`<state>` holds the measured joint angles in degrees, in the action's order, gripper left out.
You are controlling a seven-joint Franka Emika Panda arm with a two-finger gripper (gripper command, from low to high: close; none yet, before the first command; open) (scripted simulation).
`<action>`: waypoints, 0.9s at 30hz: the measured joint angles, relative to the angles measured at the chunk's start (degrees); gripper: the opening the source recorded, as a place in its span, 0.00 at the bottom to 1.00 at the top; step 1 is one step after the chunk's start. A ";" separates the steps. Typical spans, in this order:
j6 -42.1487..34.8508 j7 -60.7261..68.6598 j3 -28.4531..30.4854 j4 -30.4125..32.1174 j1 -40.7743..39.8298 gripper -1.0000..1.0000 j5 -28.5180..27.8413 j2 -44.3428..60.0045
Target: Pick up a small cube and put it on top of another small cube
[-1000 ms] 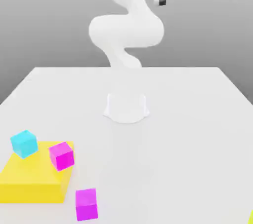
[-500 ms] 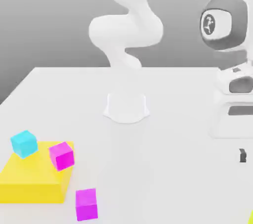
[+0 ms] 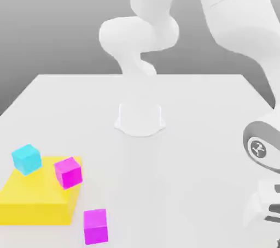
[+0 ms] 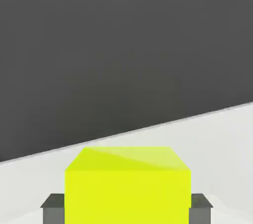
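Observation:
The small cube (image 4: 127, 188), plain lime yellow-green, sits between my gripper (image 4: 127, 209) in the hand view. A dark finger pad (image 4: 53, 208) presses one side and the other pad (image 4: 200, 208) presses the opposite side, so the gripper is shut on it. In the exterior view my arm's wrist (image 3: 261, 151) hangs low over the table's near corner at the exterior view's right. Other small cubes lie at the exterior view's left: a cyan cube (image 3: 26, 159) and a magenta cube (image 3: 68, 172) on the flat yellow block (image 3: 33, 200), and a second magenta cube (image 3: 95, 225) on the table.
The white table (image 3: 191, 148) carries the arm's round base (image 3: 140, 118) in its middle. Beyond the table edge the hand view shows a dark backdrop.
My arm has swung down from high above the table to the near corner at the exterior view's right. The fingers, spread wide a second ago, now hold the lime cube.

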<state>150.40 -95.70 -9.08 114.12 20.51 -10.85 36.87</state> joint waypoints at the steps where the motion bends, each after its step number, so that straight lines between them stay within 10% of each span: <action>1: 0.63 -0.17 0.25 -0.23 0.21 0.00 -0.20 0.92; 27: -10.00 48.03 17.67 38.43 -35.38 0.00 7.78 -49.16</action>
<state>140.40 -47.68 8.59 152.55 -14.87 -3.07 -12.29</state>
